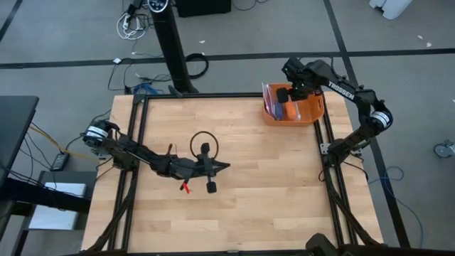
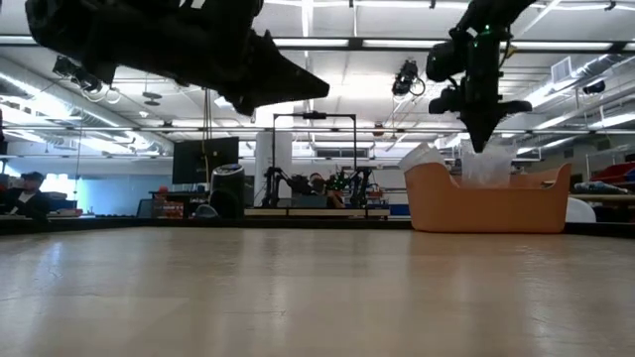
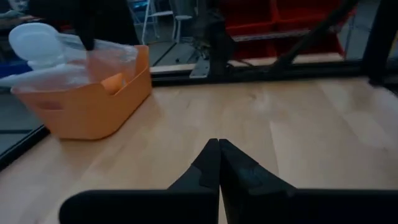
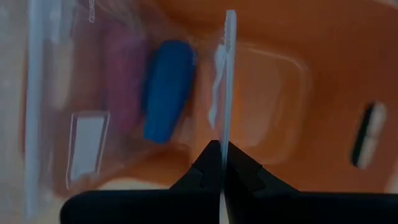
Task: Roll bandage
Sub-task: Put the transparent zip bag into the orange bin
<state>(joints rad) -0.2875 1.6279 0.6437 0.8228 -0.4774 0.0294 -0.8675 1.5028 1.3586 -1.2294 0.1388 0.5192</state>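
An orange plastic bin (image 1: 313, 114) stands at the table's far right corner, with a crinkled clear plastic bag (image 4: 93, 93) in it. A blue roll (image 4: 166, 90) and a pinkish roll (image 4: 124, 74) show through the bag. My right gripper (image 1: 281, 105) points down into the bin, shut on the bag. My left gripper (image 1: 226, 166) is shut and empty, held above the table's middle. A small orange lump (image 3: 112, 82) shows through the bag in the left wrist view; whether it is the bandage, I cannot tell. My right gripper pinches a thin edge of the clear bag (image 4: 227, 134) between its two fingers, coming from above and pointing down into the bin (image 2: 486, 203). The edge runs straight on from the fingertips. The bag's body (image 2: 488, 164) stands in the bin below the gripper.
A black frame rail (image 1: 234, 97) borders the wooden table (image 1: 270, 206). A small red tag is attached to my left arm. The bin also shows in the left wrist view (image 3: 81, 112), well beyond my left gripper (image 3: 219, 145). Bare wood lies between them.
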